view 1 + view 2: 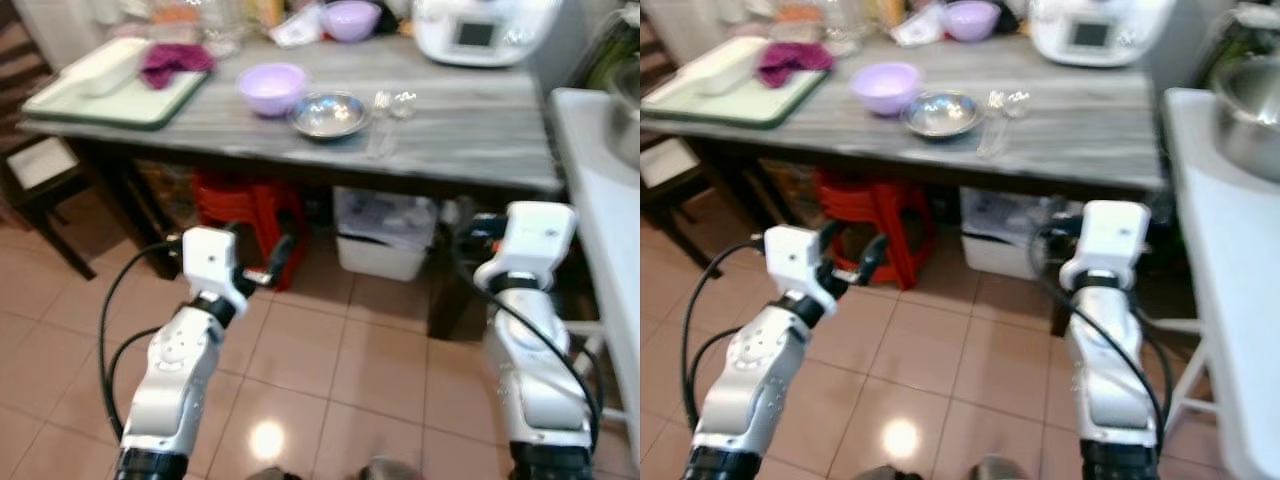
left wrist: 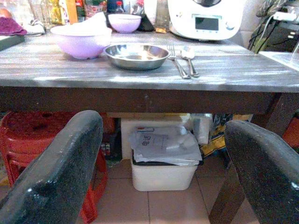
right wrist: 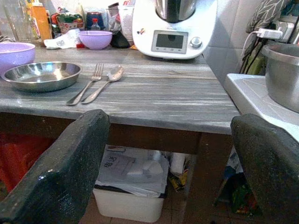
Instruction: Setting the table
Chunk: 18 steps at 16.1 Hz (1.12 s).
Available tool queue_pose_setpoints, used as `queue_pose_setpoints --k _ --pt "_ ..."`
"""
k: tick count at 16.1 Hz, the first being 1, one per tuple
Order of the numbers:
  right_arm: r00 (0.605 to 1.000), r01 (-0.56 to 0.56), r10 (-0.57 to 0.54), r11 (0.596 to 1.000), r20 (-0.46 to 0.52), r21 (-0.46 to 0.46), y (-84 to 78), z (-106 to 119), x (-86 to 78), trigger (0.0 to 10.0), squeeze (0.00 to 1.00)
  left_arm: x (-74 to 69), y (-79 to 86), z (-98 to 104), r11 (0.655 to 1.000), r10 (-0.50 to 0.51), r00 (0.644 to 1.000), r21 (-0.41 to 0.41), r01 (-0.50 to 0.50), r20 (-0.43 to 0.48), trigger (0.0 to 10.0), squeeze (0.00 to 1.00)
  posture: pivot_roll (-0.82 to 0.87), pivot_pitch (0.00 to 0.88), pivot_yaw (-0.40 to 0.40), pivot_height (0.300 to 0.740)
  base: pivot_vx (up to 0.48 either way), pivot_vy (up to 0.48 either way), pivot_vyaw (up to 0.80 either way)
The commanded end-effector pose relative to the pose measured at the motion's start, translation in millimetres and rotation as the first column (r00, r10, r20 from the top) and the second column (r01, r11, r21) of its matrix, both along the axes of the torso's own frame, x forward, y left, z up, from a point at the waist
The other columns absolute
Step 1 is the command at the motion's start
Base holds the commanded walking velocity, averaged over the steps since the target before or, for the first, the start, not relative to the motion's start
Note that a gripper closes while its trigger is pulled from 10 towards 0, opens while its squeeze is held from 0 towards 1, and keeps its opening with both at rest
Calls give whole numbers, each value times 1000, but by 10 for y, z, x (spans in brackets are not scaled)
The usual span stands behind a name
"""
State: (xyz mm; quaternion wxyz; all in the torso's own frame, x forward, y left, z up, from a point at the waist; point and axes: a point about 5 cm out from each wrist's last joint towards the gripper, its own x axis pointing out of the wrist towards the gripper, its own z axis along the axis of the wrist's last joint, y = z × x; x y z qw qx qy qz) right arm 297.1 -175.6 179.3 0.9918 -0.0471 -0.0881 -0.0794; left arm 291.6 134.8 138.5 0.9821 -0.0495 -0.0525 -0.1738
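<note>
You are facing a grey wood-grain table (image 1: 470,140) in a kitchen with a terracotta tiled floor (image 1: 330,370). At the far left of the table lies a pale green rectangular tray (image 1: 90,100) carrying a crumpled magenta cloth (image 1: 172,60). To its right, near the front edge, stands a lilac plastic bowl (image 1: 272,87), and just beside it a shallow round steel dish (image 1: 328,113). Right of the dish a steel fork (image 3: 86,86) and a steel spoon (image 3: 105,81) lie side by side, handles toward you. A second, smaller lilac bowl (image 1: 350,18) sits at the back of the table, and further right a white kitchen appliance with a small screen (image 1: 480,30). At the far right, a white counter (image 1: 1230,290) carries a large steel pot (image 3: 282,72).

Under the table you see a red plastic stool (image 1: 245,210) and, to its right, a white bin stuffed with plastic bags (image 2: 163,161).

Your left tool (image 1: 255,262) is held short of the table, a little higher than its top, in front of the stool, its black fingers (image 2: 56,172) set wide and holding nothing. Your right tool (image 3: 173,172) is also higher than the table top, in front of the bin, fingers (image 3: 60,172) spread wide and empty.
</note>
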Motion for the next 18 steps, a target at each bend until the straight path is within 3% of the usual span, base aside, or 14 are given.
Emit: queue_pose_setpoints --k 1,14,18 --pt "1000 -2 2 1000 9 2 -9 28 -7 10000 0 -13 5 0 1000 4 1000 -2 -4 1 10000 0 -155 127 81 740 0 -375 0" --pt "1000 -6 6 1000 11 3 -17 41 -39 10000 0 -2 -25 -3 1000 -16 1000 -9 16 1 10000 0 -175 138 85 740 0 -371 0" --pt "1000 -4 4 1000 13 -1 -23 49 -49 10000 0 -2 -23 -5 1000 -21 1000 -3 21 -1 10000 0 -178 140 86 740 0 0 0"
